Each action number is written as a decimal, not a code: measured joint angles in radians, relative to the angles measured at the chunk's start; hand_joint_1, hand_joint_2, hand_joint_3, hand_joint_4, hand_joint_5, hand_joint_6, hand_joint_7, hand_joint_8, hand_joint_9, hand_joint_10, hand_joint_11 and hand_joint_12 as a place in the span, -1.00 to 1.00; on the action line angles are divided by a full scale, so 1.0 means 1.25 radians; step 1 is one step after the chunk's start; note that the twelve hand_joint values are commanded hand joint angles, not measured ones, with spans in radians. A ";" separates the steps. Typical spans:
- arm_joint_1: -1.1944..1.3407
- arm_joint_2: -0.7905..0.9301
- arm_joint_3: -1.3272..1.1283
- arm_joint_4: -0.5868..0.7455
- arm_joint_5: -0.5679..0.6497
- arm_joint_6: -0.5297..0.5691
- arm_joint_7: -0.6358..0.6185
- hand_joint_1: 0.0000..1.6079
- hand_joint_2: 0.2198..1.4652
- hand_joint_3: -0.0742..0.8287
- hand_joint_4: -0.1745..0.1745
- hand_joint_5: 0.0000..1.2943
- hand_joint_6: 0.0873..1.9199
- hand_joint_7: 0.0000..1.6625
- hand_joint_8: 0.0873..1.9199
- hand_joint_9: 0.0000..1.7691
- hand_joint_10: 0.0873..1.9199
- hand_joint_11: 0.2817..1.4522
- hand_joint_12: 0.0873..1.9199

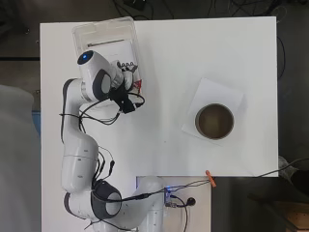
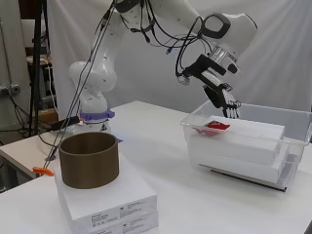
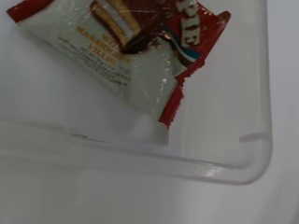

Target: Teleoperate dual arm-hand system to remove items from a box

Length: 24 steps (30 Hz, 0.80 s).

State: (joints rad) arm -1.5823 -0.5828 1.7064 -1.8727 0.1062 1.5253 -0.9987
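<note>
A clear plastic box (image 1: pixel 104 23) stands at the table's far left; the side view shows its wall (image 2: pixel 195 141). Inside lies a white packet block (image 2: pixel 246 136). On top of that block, near the box's front corner, rests a red and white snack packet (image 2: pixel 214 126), which peeks out beside the arm from overhead (image 1: pixel 139 86) and fills the wrist view (image 3: pixel 135 51). My hand (image 2: pixel 225 100) hangs just above and behind the packet, fingers pointing down and relaxed, holding nothing. From overhead the hand (image 1: pixel 126 67) is over the box's near right part.
A brown round container (image 1: pixel 214 121) sits on stacked white paper packs (image 2: pixel 112 200) at the right of the table. An orange clip (image 1: pixel 210 178) lies at the table's near edge. Cables hang off the arm.
</note>
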 joint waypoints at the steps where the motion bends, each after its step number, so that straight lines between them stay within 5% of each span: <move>1: -0.017 -0.006 0.003 0.012 0.001 -0.013 0.012 -0.79 0.24 -0.86 0.27 -0.60 -1.00 -0.54 -1.00 -0.48 -1.00 -0.58 -1.00; 6: -0.044 -0.042 0.054 0.046 0.013 -0.094 0.058 -0.80 0.26 -0.83 0.27 -0.58 -1.00 -0.45 -1.00 -0.41 -1.00 -0.55 -1.00; 17: 0.005 -0.062 -0.017 -0.056 0.073 -0.042 -0.008 -0.75 0.28 -0.83 0.19 -0.53 -1.00 -0.43 -1.00 -0.38 -1.00 -0.53 -1.00; 18: 0.000 -0.063 -0.005 -0.059 0.077 -0.039 -0.015 -0.59 0.36 -0.81 0.21 -0.40 -1.00 -0.35 -1.00 -0.32 -1.00 -0.51 -1.00; 19: 0.000 -0.064 0.001 -0.064 0.081 -0.034 -0.023 -0.17 0.45 -0.82 -0.23 -0.14 -0.60 -0.21 -0.61 -0.16 -1.00 -0.43 -1.00; 21: 0.011 -0.064 -0.015 -0.085 0.101 -0.015 -0.056 0.44 0.45 -0.83 -0.79 0.32 -0.04 0.00 -0.23 0.03 -0.36 -0.21 -1.00; 24: 0.035 -0.064 -0.068 -0.103 0.122 -0.001 -0.118 0.65 0.49 -0.83 -0.99 0.41 0.24 -0.01 -0.05 0.04 0.05 -0.08 -1.00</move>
State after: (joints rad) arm -1.5389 -0.6627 1.6208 -2.0019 0.2581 1.5242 -1.1462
